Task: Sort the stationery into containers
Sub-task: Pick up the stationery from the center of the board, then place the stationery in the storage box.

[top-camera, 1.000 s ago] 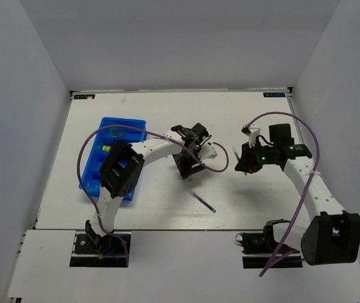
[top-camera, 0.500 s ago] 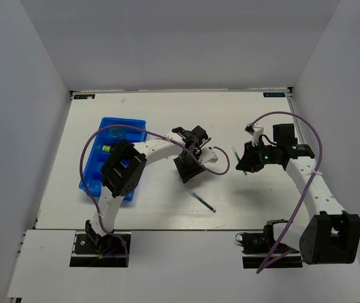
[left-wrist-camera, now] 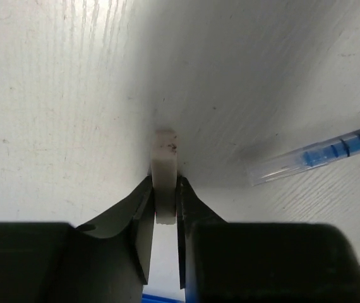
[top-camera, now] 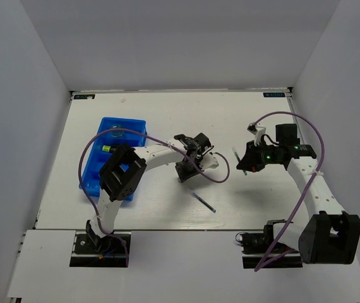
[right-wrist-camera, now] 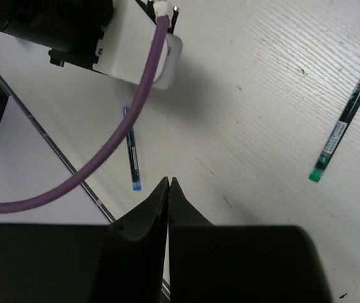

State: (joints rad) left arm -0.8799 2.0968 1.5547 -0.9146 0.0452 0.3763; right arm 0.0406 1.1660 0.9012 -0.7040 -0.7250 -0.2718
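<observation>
White desk (top-camera: pixel 167 107), and the left end effector (left-wrist-camera: pixel 165 208) is pinching a tiny white eraser (left-wrist-camera: pixel 165 170) near the middle while the right end effector (right-wrist-camera: pixel 168 189) sits closed on nothing; honestly that thin edge-grip could slip before reaching the blue tray (top-camera: pixel 124 120) by the left edge.

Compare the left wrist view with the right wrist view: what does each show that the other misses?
Only the left wrist view shows the white eraser pinched in the left gripper. Only the right wrist view shows the right gripper shut with nothing between its fingers, a green-tipped pen, and a purple cable crossing the frame. Both views show the blue pen lying on the white table.
</observation>
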